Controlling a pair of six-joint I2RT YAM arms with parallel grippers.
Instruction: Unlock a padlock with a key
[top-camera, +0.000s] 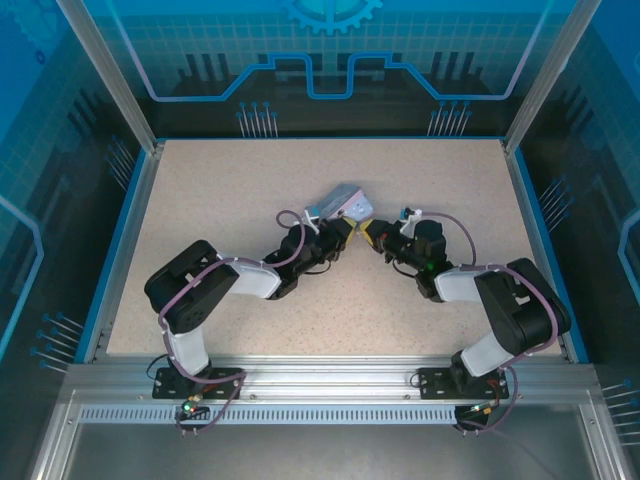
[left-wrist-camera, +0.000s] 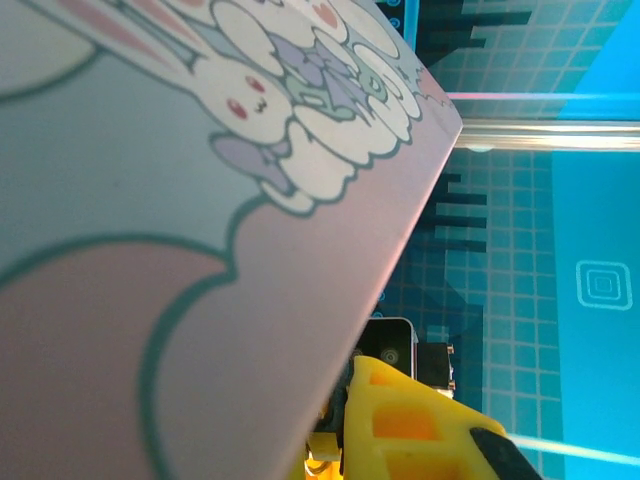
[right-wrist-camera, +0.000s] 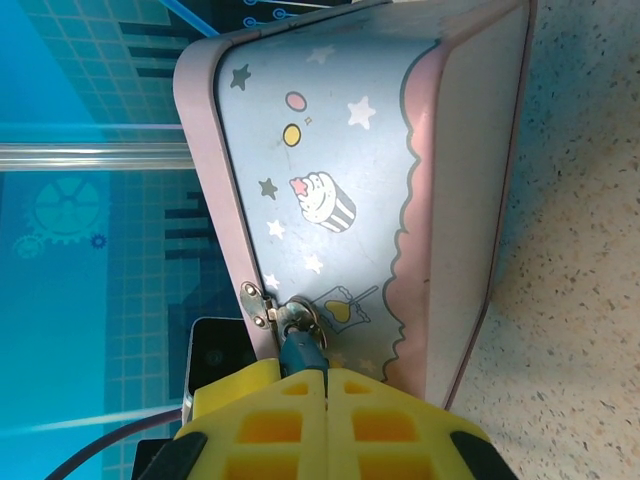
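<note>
Right jaws: together, the yellow fingers (right-wrist-camera: 390, 425) pressed flat with no gap between them, their tips right up against the lock.
Left jaws: at the near edge of the box (top-camera: 338, 205). My left wrist sees one yellow finger (left-wrist-camera: 400, 415) beside the box's rim. I cannot tell whether I am clamped on the box or only propping it.
Padlock (right-wrist-camera: 299, 322): it hangs from the small hasp (right-wrist-camera: 257, 303) on the box's side wall, and its bluish part touches my right fingertips.
Key: too small for me to pick out. It may sit hidden at my right fingertips, but I cannot tell.
Box: tilted up, mid-bench, between my two arms.
Step in hand: I judge it to be working the lock itself, with my right side at the padlock and my left side steadying the box.
Doing it well: hold the box rigid with the left, line my right wrist up with the padlock's bluish body, and turn only about that line. The lock hangs loose on the hasp, so any sideways pull would likely swing it away or jam it.
Bench (top-camera: 230, 190): flat, speckled beige, with a blue rim. It looks matt enough that the box's resting edge should not skate.
Room: blue printed panels on all sides, with aluminium posts and a rail at the near edge.
</note>
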